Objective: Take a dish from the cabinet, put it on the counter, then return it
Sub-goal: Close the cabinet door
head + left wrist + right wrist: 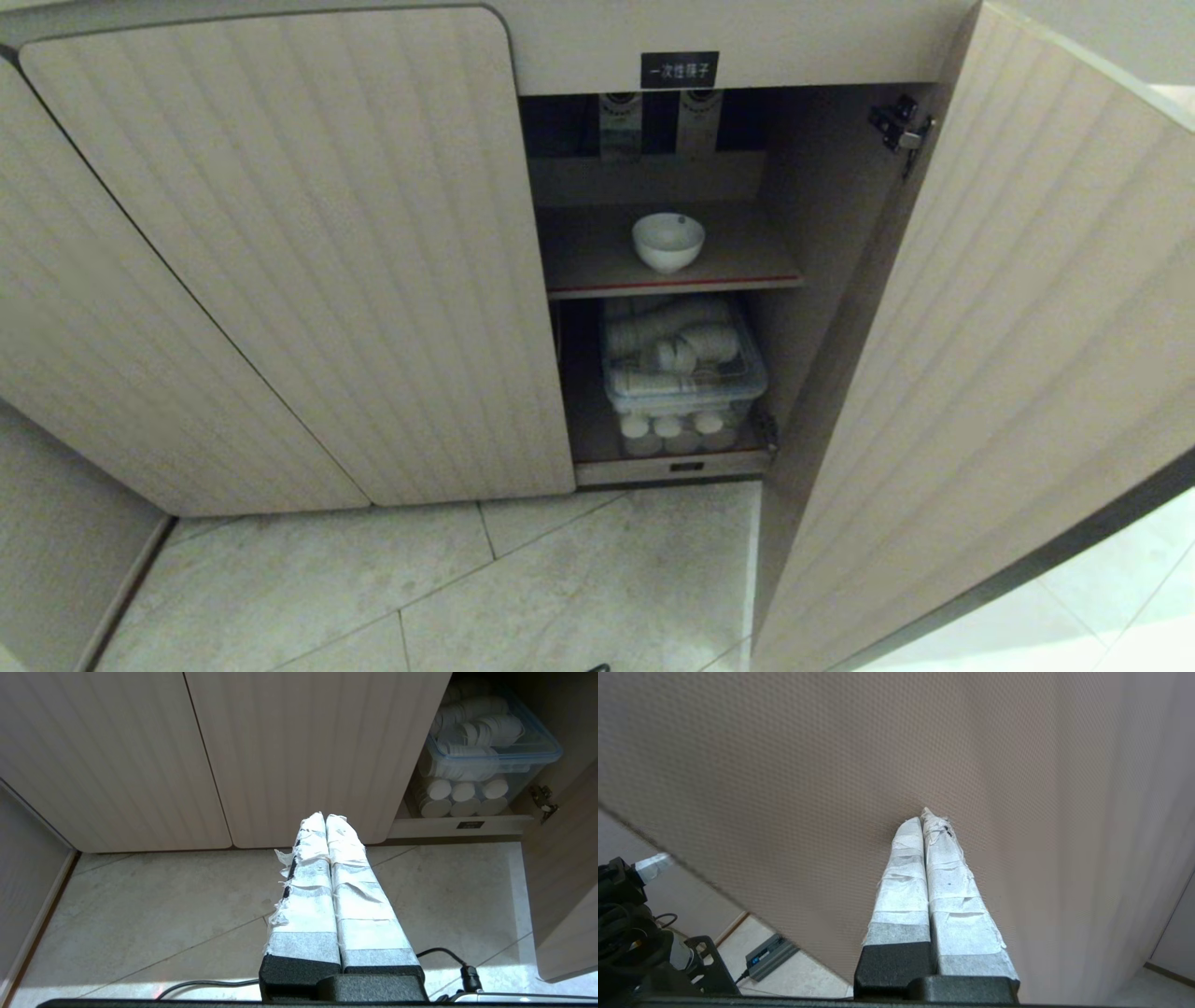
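With the right end effector (923, 820) clenched empty close against the open door (980, 373), it is pushing that panel toward shut from its outer side.

Head view is evenly lit but soft; the cabinet (280, 233) bows at the frame edges, and its open interior falls into shadow, darkest behind the shelf; the dish (668, 242) catches enough light to glow pale. Left wrist view is brighter; sunlight strikes the floor tiles (140, 914) in a glaring band along the near edge, and the taped fingers (345, 877) shine white. Right wrist view sits close to the door panel (831, 765); that surface is blurred and dim.
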You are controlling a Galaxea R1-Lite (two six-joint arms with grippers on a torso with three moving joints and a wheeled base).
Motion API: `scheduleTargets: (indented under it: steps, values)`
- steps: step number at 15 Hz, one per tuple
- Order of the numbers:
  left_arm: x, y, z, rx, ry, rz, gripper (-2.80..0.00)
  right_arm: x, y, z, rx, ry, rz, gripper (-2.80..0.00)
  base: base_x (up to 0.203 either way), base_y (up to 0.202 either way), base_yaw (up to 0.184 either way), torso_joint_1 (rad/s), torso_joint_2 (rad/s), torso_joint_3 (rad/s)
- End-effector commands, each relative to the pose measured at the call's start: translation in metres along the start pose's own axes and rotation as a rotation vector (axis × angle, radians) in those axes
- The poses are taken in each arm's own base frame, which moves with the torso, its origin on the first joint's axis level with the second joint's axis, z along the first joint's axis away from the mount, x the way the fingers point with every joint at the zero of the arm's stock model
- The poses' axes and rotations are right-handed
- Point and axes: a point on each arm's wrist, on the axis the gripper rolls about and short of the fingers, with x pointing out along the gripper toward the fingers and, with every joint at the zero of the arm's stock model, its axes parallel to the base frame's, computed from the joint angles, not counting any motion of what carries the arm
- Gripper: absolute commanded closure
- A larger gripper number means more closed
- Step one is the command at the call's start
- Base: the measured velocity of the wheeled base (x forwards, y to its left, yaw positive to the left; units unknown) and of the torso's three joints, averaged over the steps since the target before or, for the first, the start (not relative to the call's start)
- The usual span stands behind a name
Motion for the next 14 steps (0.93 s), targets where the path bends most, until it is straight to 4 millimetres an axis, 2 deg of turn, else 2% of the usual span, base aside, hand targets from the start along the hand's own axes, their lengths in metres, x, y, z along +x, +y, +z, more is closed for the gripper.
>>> scheduleTargets:
  steps: [1,6,14]
  values:
    - [0.000,0.000,0.000,-0.001,-0.001,-0.001,0.00,0.011,-0.006,0.004,0.006,0.011,0.004,0.00,0.000,0.000,0.000,0.000,0.00,0.000]
    - [0.000,0.000,0.000,-0.001,-0.003,0.001,0.00,0.030,-0.009,0.009,-0.003,-0.003,0.051,0.00,0.000,0.000,0.000,0.000,0.00,0.000]
    - [0.000,0.000,0.000,-0.001,-0.003,0.001,0.00,0.050,-0.016,0.005,-0.005,-0.013,0.066,0.00,0.000,0.000,0.000,0.000,0.00,0.000]
